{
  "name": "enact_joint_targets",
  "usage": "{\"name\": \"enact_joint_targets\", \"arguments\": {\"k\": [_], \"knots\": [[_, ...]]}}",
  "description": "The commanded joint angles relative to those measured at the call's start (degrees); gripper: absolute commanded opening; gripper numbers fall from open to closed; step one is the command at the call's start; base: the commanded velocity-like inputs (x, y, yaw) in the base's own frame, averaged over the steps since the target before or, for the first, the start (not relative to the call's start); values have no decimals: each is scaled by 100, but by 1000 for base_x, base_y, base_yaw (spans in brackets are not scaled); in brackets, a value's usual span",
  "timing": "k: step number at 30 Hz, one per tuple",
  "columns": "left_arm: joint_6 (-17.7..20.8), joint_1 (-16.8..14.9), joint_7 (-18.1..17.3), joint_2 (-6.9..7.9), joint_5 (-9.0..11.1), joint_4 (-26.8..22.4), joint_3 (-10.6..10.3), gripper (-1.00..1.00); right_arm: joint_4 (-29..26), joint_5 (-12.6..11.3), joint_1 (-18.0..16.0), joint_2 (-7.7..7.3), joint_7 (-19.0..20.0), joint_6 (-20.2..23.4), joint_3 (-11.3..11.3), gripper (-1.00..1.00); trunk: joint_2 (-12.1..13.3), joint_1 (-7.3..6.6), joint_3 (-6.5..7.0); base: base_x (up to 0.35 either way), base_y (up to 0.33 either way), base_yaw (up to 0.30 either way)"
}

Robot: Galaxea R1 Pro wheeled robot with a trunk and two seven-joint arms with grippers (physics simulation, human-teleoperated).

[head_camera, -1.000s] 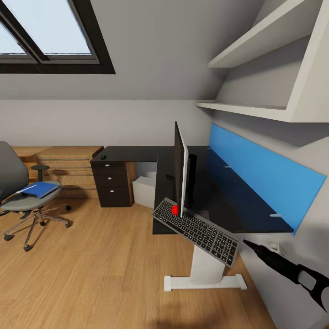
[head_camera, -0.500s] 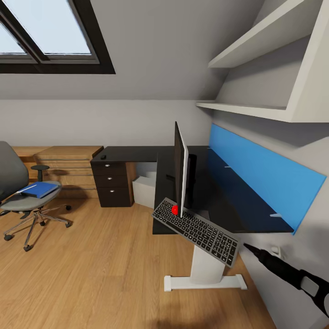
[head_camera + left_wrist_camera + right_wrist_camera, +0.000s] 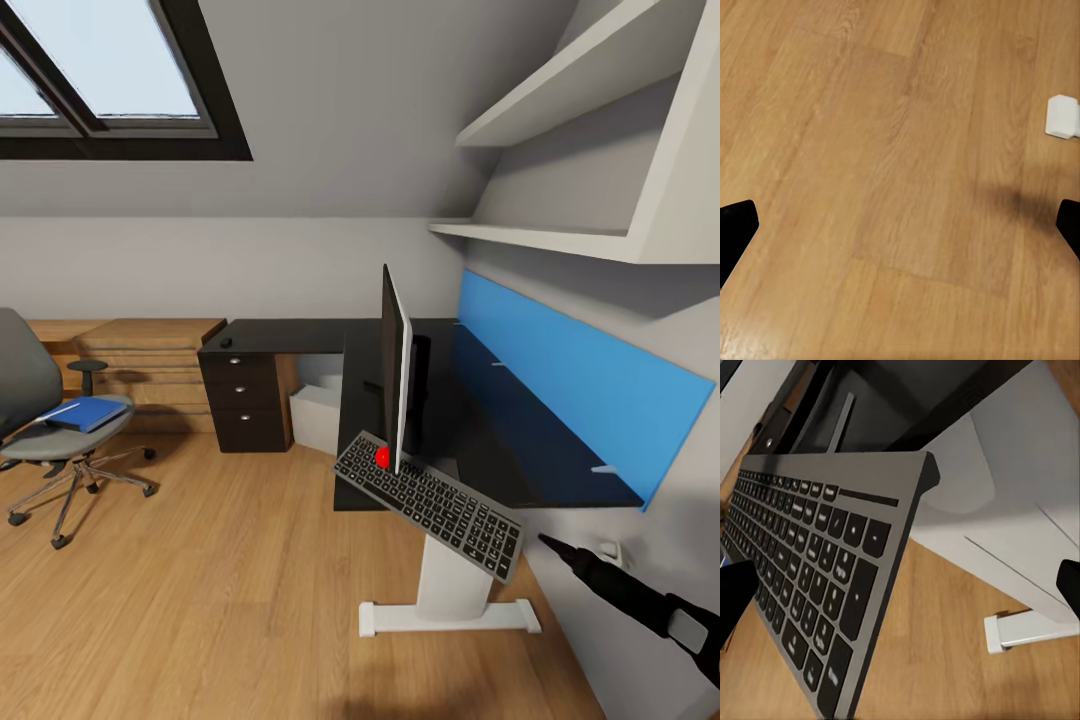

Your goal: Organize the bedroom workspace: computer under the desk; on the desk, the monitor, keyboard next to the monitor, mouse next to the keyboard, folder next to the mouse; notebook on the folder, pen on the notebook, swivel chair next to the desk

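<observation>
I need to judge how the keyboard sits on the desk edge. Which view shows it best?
The head view: the whole keyboard shows, tilted and overhanging the desk corner by the monitor. The right wrist view gives only a close partial look at its keys.

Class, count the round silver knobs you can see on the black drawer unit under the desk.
3, in a vertical row down the drawer unit at the desk's far left end: top knob, middle knob, bottom knob. None seem hidden.
</observation>
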Motion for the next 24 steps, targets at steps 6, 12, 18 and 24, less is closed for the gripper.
{"name": "enact_joint_targets", "arguments": {"k": [6,12,18,24], "knots": [[-19,-2,-6,0,59,2,-17,100,7,5,-2,-6,33,60,-48,100,-245,132,-114,0,0,0],[-14,-1,-6,-5,59,2,-16,100,7,5,-1,-7,48,60,-48,100,-486,264,-222,0,0,0],[-13,-3,-6,-7,59,0,-16,100,7,5,-1,-7,75,60,-48,100,-726,396,-330,0,0,0],[-14,-2,-6,-7,59,1,-16,100,7,6,-1,-5,91,60,-42,100,-967,527,-437,0,0,0]]}}
